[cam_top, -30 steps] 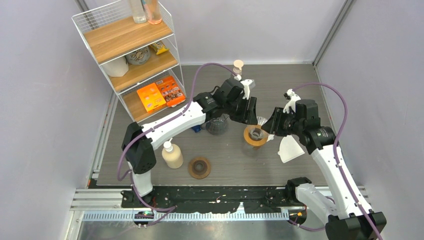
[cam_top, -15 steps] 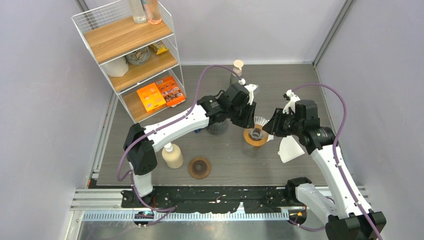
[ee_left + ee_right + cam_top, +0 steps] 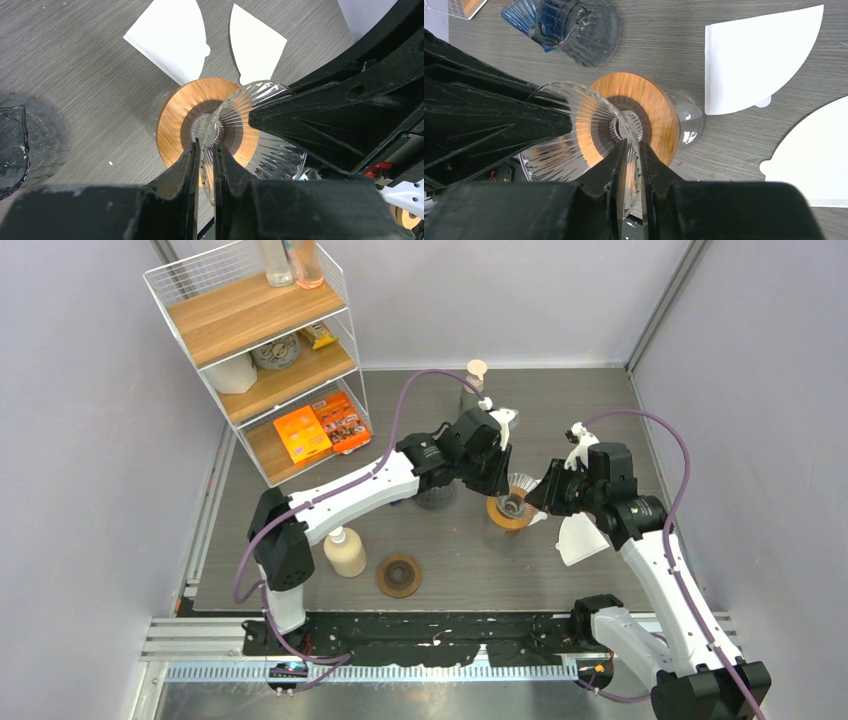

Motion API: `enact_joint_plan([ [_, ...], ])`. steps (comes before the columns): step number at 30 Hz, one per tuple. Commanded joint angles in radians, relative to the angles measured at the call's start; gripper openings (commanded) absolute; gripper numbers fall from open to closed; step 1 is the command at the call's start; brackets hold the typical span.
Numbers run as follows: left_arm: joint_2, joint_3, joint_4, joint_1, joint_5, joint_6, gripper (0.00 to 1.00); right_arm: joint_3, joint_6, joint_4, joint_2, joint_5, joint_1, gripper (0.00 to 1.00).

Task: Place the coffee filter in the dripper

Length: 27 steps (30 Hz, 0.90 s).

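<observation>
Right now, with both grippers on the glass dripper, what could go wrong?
1. The left gripper and right gripper pinch the glass dripper by opposite sides of its thin rim; uneven pulls could crack or drop it.
2. Pressing it off-centre onto the wooden collar might tip the glass carafe.

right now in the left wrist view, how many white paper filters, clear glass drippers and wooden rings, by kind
white paper filters: 2
clear glass dripper: 1
wooden ring: 1
total: 4
</observation>
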Motion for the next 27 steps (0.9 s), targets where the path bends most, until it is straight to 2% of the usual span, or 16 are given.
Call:
enact_joint_plan([
  [1,0.012,-0.004,-0.018,-0.005,0.001,0.027,0.00,0.000,-0.033,-0.065,0.011,0.068,-0.003,0.07],
  [17,0.038,-0.046,-0.116,-0.004,0.015,-0.082,0.00,0.100,-0.061,-0.319,0.188,0.135,0.007,0.05],
  [27,0.038,-0.144,-0.097,-0.005,-0.003,-0.079,0.00,0.115,-0.049,-0.355,0.252,0.230,0.068,0.05],
])
